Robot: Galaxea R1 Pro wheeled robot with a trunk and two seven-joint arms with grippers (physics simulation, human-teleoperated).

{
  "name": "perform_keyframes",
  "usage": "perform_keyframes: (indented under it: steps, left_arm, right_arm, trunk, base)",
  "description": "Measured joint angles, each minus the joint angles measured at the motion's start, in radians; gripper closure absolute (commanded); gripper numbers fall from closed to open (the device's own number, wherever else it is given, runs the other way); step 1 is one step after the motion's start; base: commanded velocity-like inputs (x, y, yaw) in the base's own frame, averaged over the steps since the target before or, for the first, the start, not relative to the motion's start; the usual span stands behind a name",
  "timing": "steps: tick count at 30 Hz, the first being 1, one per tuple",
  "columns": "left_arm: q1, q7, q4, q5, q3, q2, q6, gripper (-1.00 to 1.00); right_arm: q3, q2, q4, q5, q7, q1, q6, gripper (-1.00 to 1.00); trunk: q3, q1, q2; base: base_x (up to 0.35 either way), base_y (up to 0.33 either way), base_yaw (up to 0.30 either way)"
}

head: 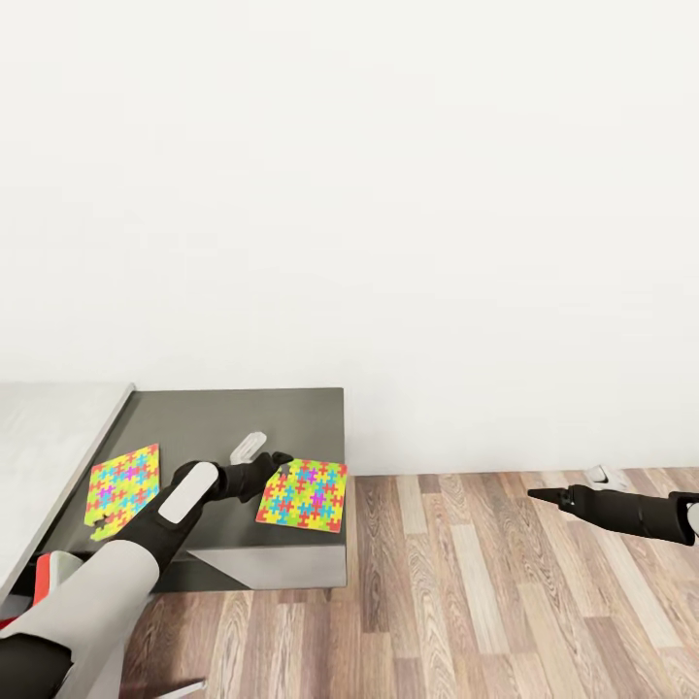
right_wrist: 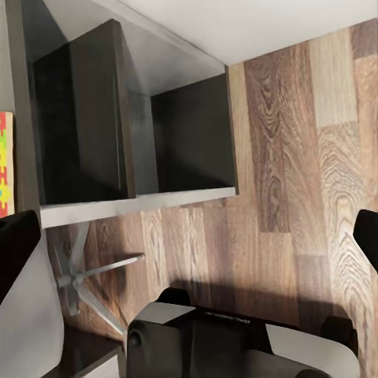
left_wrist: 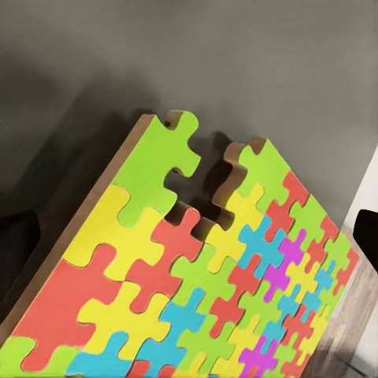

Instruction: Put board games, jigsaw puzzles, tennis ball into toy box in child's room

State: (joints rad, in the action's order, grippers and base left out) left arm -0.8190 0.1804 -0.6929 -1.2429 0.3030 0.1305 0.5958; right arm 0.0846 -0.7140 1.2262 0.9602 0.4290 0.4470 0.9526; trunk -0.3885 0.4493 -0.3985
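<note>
1. My left gripper point(head: 282, 462) rests at the far-left corner of a jigsaw puzzle point(head: 303, 494) on the dark worktop point(head: 243, 413). I cannot tell whether its jaws are open or closed.
2. This puzzle lies flat near the worktop's right edge, one piece missing from its border in the left wrist view point(left_wrist: 209, 169).
3. A second jigsaw puzzle point(head: 122, 488) lies flat at the worktop's left side, well apart from the first.
4. My right gripper point(head: 546, 496) hangs over the wooden floor point(head: 505, 602), holding nothing; jaws state: cannot tell.
</note>
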Motion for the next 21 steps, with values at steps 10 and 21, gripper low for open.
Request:
perform_keyframes:
  steps: [10,21]
  left_arm:
    - [-0.001,0.001,0.001,0.02,0.0,0.0,0.003,-1.0]
    - [0.0,0.001,0.006,0.013,0.0,0.0,0.002,-1.0]
  right_arm:
    - [0.0,0.0,0.0,0.0,0.0,0.0,0.0,-1.0]
    - [0.0,0.0,0.0,0.0,0.0,0.0,0.0,-1.0]
  trunk:
    - [0.0,-0.001,0.0]
    - [0.0,-0.003,0.0]
  base:
    - [-0.004,0.0,-0.093]
    - [0.0,0.0,-0.073]
